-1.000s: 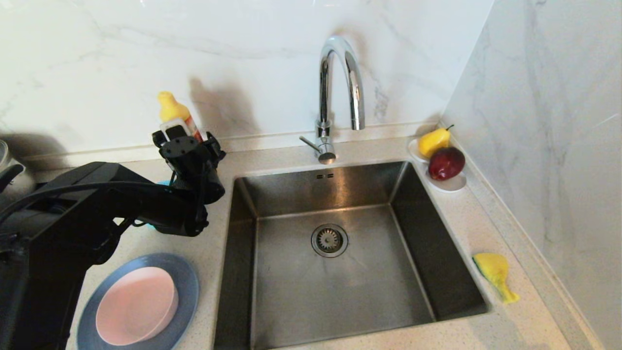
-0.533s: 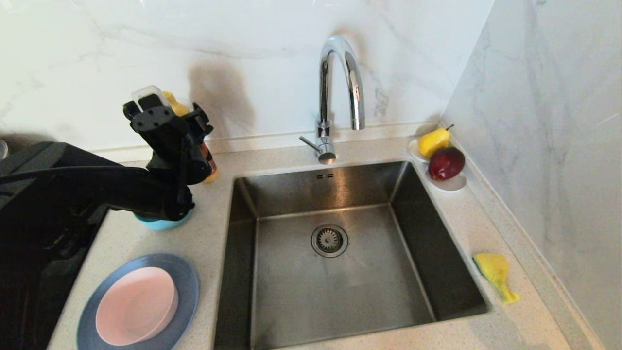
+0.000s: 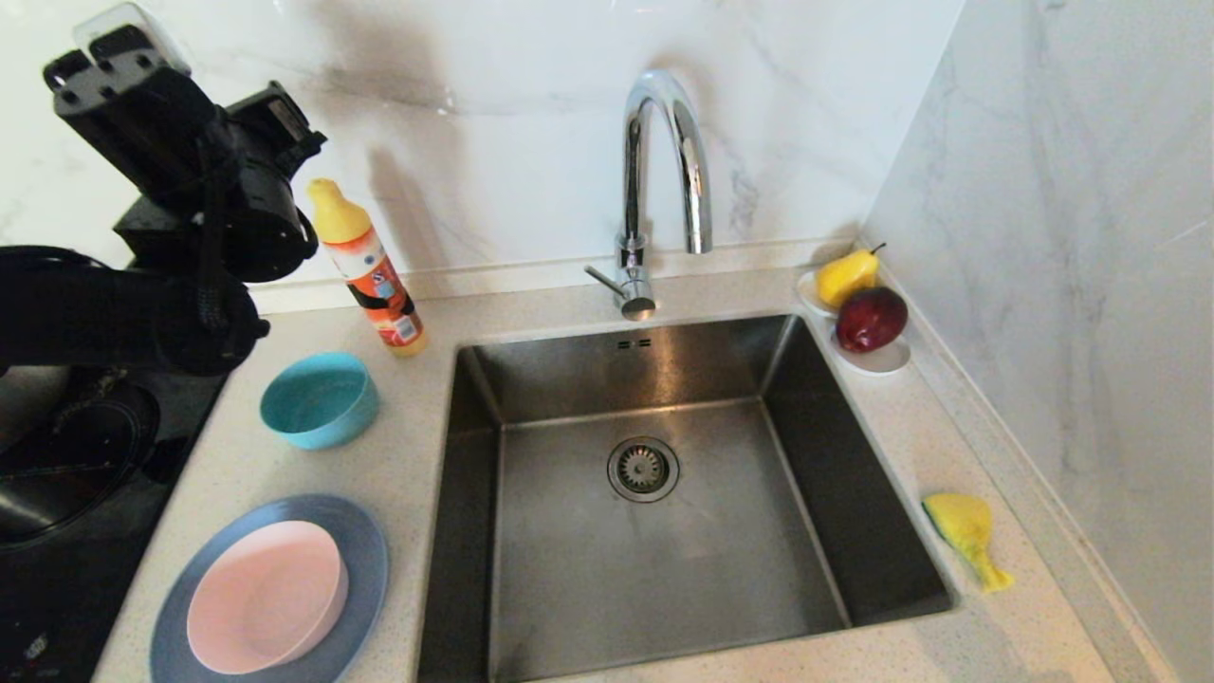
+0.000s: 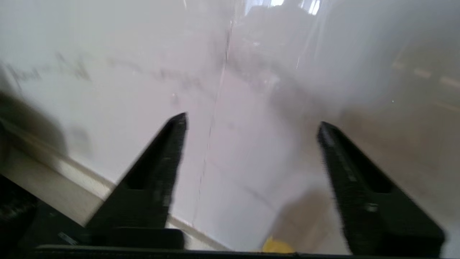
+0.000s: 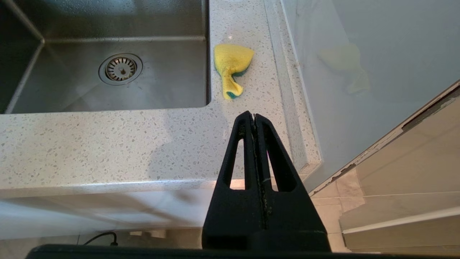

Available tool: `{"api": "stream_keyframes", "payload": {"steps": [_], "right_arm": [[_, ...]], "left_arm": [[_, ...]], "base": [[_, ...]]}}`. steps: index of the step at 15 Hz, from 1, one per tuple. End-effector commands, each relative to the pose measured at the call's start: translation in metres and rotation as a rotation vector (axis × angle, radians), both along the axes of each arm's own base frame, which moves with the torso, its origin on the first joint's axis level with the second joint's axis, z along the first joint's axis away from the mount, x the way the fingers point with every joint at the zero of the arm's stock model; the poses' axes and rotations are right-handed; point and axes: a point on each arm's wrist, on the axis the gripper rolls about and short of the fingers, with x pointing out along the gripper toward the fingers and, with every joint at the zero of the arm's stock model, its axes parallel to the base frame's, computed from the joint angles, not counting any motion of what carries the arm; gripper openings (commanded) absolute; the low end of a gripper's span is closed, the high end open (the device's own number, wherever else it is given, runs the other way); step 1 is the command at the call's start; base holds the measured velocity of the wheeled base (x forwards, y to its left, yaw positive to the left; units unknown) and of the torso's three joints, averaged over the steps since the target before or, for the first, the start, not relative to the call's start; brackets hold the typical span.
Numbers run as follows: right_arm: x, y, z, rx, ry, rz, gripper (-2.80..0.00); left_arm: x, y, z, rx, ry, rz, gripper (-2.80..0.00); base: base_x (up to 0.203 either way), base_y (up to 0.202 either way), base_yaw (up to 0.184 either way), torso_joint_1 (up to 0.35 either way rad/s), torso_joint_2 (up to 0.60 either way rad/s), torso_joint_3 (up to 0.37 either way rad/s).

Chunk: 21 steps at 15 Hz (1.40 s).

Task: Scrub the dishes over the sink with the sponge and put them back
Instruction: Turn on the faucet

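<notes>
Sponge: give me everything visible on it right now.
The sponge is small and yellow with a teal scouring layer showing along its edge. It is irregular: a broad rounded end tapering to a thin twisted tail. It looks soft and crumpled. It lies flat on the speckled countertop, right of the sink, near its front corner. No gripper touches it.

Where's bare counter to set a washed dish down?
Free: the front counter strip between the sink and the edge, and the stretch between sponge and fruit saucer. Crowded: left of the sink, with teal bowl, bottle, pink bowl on plate.
</notes>
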Motion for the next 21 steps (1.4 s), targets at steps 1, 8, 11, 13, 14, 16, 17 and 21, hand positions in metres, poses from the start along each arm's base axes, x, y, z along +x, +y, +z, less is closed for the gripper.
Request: {"api": "stream_keyframes", "payload": {"steps": [1, 8, 11, 13, 14, 16, 17, 21], "right_arm": [[0.0, 0.0, 0.0, -0.001, -0.001, 0.001, -2.8], [0.0, 0.0, 0.0, -0.001, -0.001, 0.001, -2.8], [0.0, 0.0, 0.0, -0.001, 0.0, 0.001, -2.8], [0.0, 0.0, 0.0, -0.001, 0.0, 0.001, -2.8], [0.0, 0.0, 0.0, -0.001, 0.0, 0.001, -2.8], [0.0, 0.0, 0.0, 0.001, -0.002, 0.002, -2.8], [0.0, 0.0, 0.0, -0.001, 0.0, 0.001, -2.8], [0.0, 0.0, 0.0, -0.001, 0.0, 0.001, -2.8]], "left_arm": [[-0.049, 0.008, 0.048, -0.015, -0.088, 0.001, -2.8], [-0.109, 0.008, 0.079, 0.005, 0.09, -0.136, -2.8], [-0.138, -0.009, 0.071, 0.047, 0.299, -0.495, -2.8], [-0.143, -0.023, 0.062, 0.043, 0.402, -0.747, -2.8], [-0.133, -0.031, 0.054, 0.033, 0.439, -0.794, -2.8], [-0.106, -0.048, 0.036, -0.001, 0.51, -0.851, -2.8], [-0.098, -0.054, 0.031, -0.03, 0.522, -0.921, -2.8], [-0.058, -0.074, 0.01, -0.056, 0.577, -1.106, -2.8]], "base": [[0.0, 0.0, 0.0, 0.0, 0.0, 0.0], [0.0, 0.0, 0.0, 0.0, 0.0, 0.0], [0.0, 0.0, 0.0, 0.0, 0.0, 0.0], [0.0, 0.0, 0.0, 0.0, 0.0, 0.0], [0.0, 0.0, 0.0, 0.0, 0.0, 0.0], [0.0, 0.0, 0.0, 0.0, 0.0, 0.0], [0.0, 0.0, 0.0, 0.0, 0.0, 0.0], [0.0, 0.0, 0.0, 0.0, 0.0, 0.0]]}}
